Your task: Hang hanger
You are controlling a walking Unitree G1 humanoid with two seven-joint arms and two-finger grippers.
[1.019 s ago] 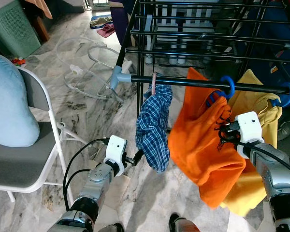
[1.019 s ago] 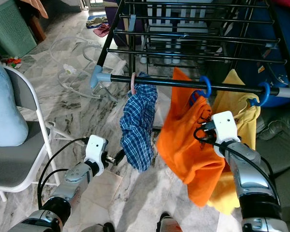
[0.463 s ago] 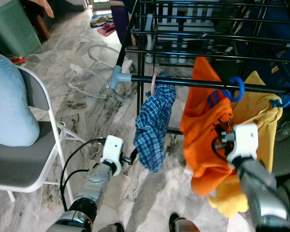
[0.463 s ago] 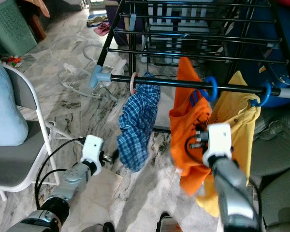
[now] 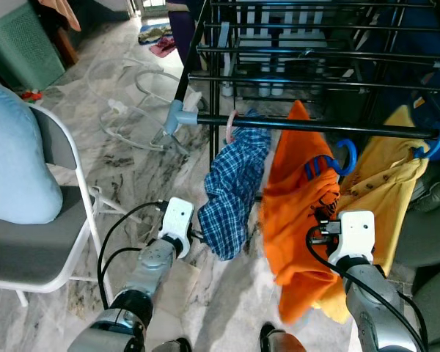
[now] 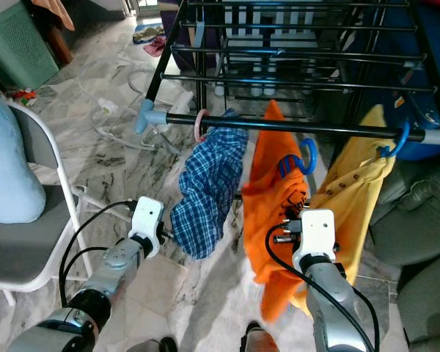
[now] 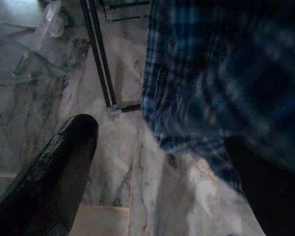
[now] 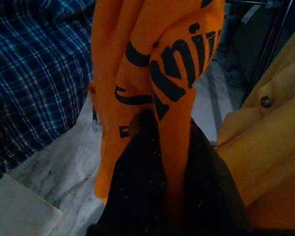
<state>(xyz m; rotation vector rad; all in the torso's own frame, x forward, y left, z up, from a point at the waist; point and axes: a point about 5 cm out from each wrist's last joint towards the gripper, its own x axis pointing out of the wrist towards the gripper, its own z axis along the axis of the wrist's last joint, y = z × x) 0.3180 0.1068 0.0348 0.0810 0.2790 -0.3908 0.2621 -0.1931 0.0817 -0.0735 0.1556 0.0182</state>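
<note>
The right end effector [image 8: 160,147] has its two black fingers pinched on a fold of the orange printed T-shirt [image 5: 297,194], whose blue plastic hanger hook [image 5: 345,155] sits above the end effector and just under the long black drying-rack rail [image 5: 315,127], which runs crosswise, so I judge the lift goes straight up. The left end effector [image 7: 162,162], fingers spread and empty, idles low by the blue checked shirt [image 5: 235,187]. The right wrist view shows the pinch; the head views show hook and rail.
</note>
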